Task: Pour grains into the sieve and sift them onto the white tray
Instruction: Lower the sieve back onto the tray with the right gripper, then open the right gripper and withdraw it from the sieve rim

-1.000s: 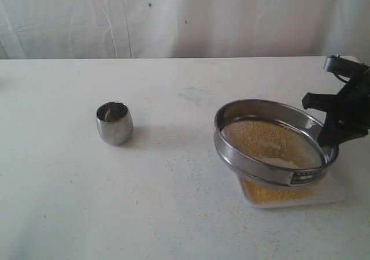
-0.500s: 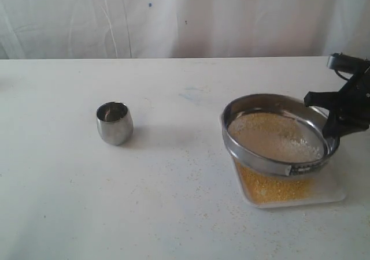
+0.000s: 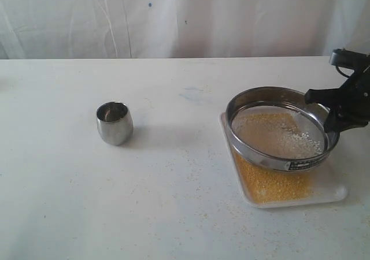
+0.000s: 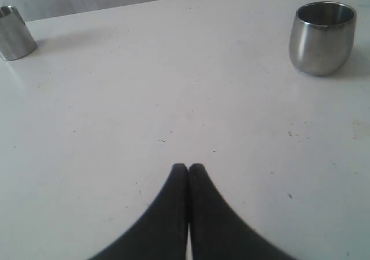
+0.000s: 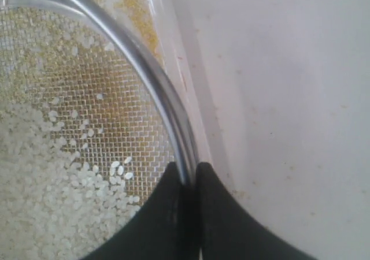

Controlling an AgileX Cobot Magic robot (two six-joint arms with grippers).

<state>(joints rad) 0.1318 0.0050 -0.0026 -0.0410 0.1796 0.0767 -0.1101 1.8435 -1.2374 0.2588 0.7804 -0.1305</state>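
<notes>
My right fingers (image 5: pixel 176 186) pinch the rim of the sieve (image 3: pixel 277 134) and hold it tilted over the tray (image 3: pixel 330 192) at the right of the worktop (image 3: pixel 173 214). Yellow grains (image 3: pixel 270 182) lie on the tray beneath it, and paler bits (image 5: pixel 58 173) sit inside the sieve. My left fingers (image 4: pixel 180 184) are pressed together and empty, above the worktop, well apart from a steel cup (image 4: pixel 322 37).

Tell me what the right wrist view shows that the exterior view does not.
Only the right wrist view: single whitish grains lying on the mesh wires, and a close look at the right end effector pinching the sieve by its rim. Only the exterior view: the steel cup standing apart on the table, the sieve's label, and the whole yellow heap on the white tray. Both: sieve, tray, end effector, yellow grains below the mesh.
</notes>
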